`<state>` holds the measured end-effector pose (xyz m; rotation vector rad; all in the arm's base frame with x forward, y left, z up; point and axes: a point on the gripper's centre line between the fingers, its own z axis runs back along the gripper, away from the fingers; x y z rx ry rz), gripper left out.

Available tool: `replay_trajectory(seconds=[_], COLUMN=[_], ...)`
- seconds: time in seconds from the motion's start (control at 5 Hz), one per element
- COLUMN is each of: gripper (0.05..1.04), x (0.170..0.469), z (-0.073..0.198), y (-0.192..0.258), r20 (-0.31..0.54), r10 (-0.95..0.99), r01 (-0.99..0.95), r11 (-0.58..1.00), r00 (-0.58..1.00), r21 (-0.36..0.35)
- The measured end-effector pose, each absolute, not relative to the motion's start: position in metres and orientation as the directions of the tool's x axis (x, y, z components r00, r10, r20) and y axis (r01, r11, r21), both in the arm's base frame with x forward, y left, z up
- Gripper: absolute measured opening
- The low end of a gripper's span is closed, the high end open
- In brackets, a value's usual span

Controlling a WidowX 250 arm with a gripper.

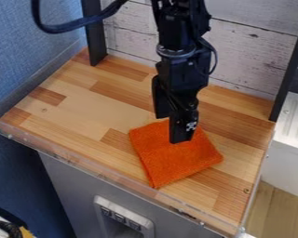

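While the gripper (pixel 171 129) hangs over the wooden counter (pixel 77 109) with its fingers spread apart, we see the folded orange cloth (pixel 178 162) lying beneath it and extending nearer us; we cannot tell whether they touch.

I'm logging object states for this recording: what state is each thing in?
Gripper: open, pointing down at the cloth's far edge.
Orange cloth: folded, lying flat, partly hidden by the gripper.
Black cable: bent in a loose curve.
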<state>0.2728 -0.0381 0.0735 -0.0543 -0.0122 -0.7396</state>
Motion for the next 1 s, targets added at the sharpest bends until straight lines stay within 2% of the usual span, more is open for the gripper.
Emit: replay_trajectory(seconds=[0.4,0.6,0.8,1.0], gripper=[0.374,0.159,0.067,0.06], x=[0.278,0.282,0.284,0.283], z=[0.056,0.043,0.037,0.029], y=[-0.045,-0.047,-0.051,-0.054], r20=[-0.022,-0.045,-0.054,-0.064], r10=[-0.67,-0.663,-0.658,-0.656], r01=[0.668,0.662,0.658,0.658], r11=[0.742,0.748,0.753,0.753], r00=[0.742,0.747,0.751,0.752], r21=[-0.063,-0.046,-0.02,0.013])
